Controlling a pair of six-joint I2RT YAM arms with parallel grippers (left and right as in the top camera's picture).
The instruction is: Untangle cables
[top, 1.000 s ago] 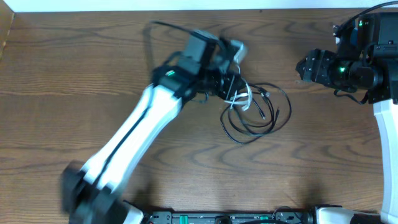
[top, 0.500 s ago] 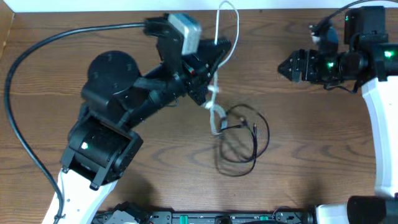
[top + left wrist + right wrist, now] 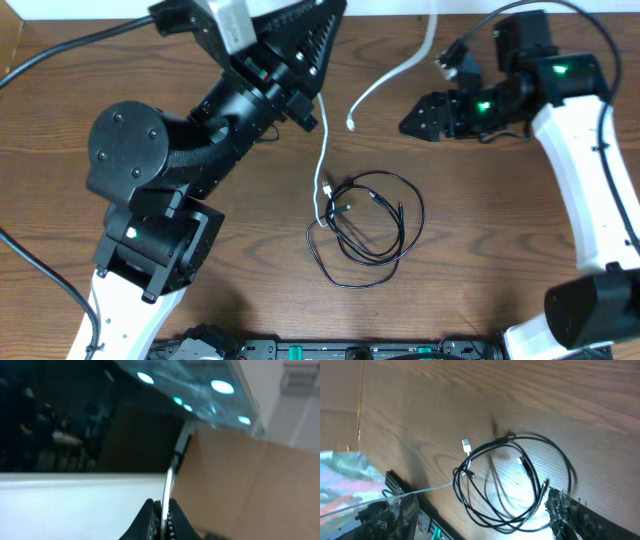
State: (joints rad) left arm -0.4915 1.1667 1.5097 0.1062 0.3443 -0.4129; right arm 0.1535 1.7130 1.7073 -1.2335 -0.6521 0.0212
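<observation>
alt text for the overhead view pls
The left gripper, raised high, pinches a white cable that hangs down to a loose coil of black cables on the wooden table. The right gripper hovers nearby, jaws open and empty.

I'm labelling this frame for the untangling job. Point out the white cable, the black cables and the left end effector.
white cable (image 3: 322, 160), overhead, stretch hanging below the grip.
black cables (image 3: 470, 456), right wrist, coil's upper-left arc.
left end effector (image 3: 161, 512), left wrist, between the shut fingertips.

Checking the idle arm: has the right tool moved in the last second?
Yes. The right tool has slid leftward over the table, away from its right edge, toward the black cables.
</observation>
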